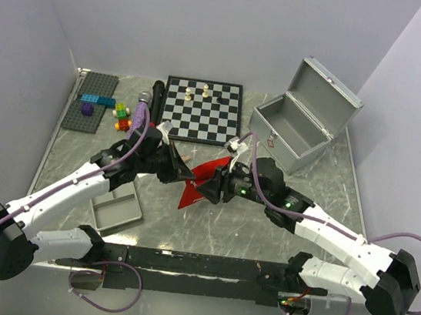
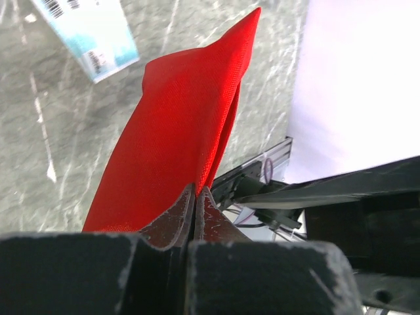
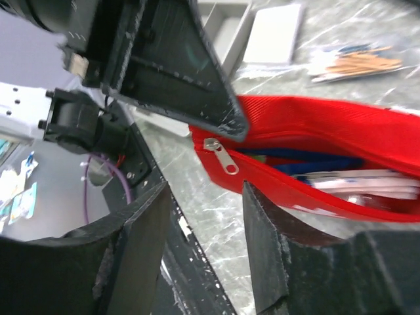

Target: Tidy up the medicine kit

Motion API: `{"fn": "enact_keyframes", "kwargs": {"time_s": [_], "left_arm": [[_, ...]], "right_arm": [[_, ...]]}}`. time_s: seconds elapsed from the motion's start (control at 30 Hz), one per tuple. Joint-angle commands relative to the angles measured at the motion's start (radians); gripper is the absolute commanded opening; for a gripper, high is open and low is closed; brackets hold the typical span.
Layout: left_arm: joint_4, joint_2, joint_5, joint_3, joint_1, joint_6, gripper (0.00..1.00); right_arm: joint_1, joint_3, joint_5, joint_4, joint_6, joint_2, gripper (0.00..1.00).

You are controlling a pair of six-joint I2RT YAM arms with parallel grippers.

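Observation:
The red zip pouch (image 1: 198, 183) is held up off the table in the middle. My left gripper (image 1: 184, 171) is shut on its fabric; in the left wrist view the jaws (image 2: 197, 195) pinch the pouch's edge (image 2: 177, 125). My right gripper (image 1: 212, 189) is open at the pouch's other side. In the right wrist view the open gripper (image 3: 203, 220) sits just below the pouch's open zip end (image 3: 315, 131). The metal zip pull (image 3: 223, 157) hangs there. Blue and white packets show inside the pouch.
An open grey metal case (image 1: 295, 130) stands back right. A chessboard (image 1: 201, 110), a brick plate (image 1: 89, 103) and a grey tray (image 1: 116, 209) lie left and back. A white box (image 3: 274, 34), a packet of sticks (image 3: 354, 62) and a blue-white packet (image 2: 92, 33) lie on the table.

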Motion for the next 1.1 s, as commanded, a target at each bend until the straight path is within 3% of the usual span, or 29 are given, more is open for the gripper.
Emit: {"fn": "enact_keyframes", "kwargs": {"time_s": [0.0,0.2,0.5,0.77,1.07], "left_arm": [[0.101,-0.027,0.04,0.051,-0.003,-0.034,0.01],[0.126,-0.039,0.065,0.039,-0.003,-0.042,0.01],[0.158,-0.05,0.102,0.022,-0.005,-0.048,0.01],[0.172,-0.053,0.111,0.013,-0.005,-0.057,0.01],[0.163,-0.053,0.103,0.016,-0.005,-0.046,0.01]], "right_arm": [[0.014,0.049,-0.04,0.052,0.037,0.044,0.59],[0.014,0.08,-0.013,0.027,0.054,0.082,0.72],[0.011,0.113,-0.006,0.041,0.055,0.113,0.69],[0.011,0.124,0.003,0.055,0.072,0.128,0.53],[0.011,0.115,0.015,0.055,0.071,0.116,0.17]]}}
